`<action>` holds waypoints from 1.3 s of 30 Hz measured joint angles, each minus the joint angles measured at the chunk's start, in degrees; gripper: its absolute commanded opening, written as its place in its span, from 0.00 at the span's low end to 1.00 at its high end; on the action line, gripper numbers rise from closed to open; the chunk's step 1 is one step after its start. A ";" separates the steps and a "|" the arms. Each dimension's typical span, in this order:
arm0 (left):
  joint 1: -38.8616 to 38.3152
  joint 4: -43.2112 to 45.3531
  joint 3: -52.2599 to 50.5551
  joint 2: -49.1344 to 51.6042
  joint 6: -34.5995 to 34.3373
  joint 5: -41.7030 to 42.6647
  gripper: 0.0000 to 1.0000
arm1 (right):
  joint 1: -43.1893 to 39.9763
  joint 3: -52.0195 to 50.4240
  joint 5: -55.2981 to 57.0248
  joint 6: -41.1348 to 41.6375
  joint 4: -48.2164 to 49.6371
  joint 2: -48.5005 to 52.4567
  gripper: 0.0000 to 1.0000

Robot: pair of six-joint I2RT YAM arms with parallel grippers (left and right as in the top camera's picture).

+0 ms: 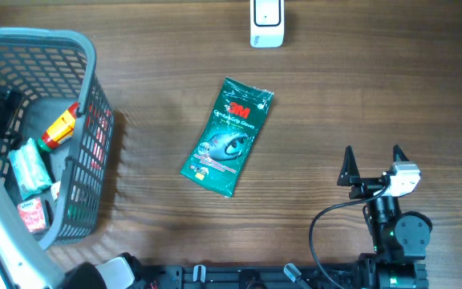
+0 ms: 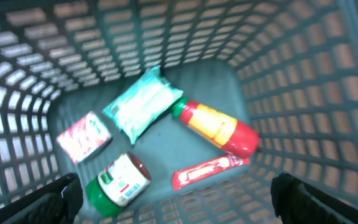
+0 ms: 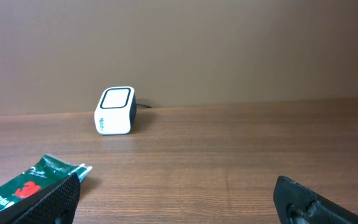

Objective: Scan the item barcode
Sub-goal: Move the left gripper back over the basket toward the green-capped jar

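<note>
Right gripper (image 1: 373, 163): jaws wide, empty, apart from green glove packet (image 1: 228, 136) lying flat mid-table, short of scanner (image 1: 266, 22); likely risk: thin flat pack slips, barcode presented facing away.

Basket (image 1: 87, 64) sits at the table's (image 1: 391, 80) left edge, with a bottle (image 2: 219, 127), a jar (image 2: 120, 183) and a soft pack (image 2: 143, 104) lying in it. Glove packet (image 1: 227, 136) lies flat about mid-table. Scanner (image 1: 266, 22) is behind it, a touch right, at the far edge.
</note>
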 measured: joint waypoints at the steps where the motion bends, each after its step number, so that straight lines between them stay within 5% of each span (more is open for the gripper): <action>1: 0.33 -0.81 0.00 0.87 -0.55 0.31 1.00 | 0.00 0.00 0.00 0.00 0.00 0.00 0.99; 8: 0.46 -4.00 -0.87 3.69 6.08 3.85 1.00 | 0.00 0.00 -0.02 0.00 0.02 0.00 1.00; 19: 0.46 4.92 -20.37 5.53 16.85 5.55 1.00 | 0.00 0.00 0.00 -0.02 0.00 0.00 1.00; 39: 0.70 9.42 -34.53 5.62 16.87 6.40 1.00 | 0.00 0.00 0.00 -0.02 0.00 0.00 1.00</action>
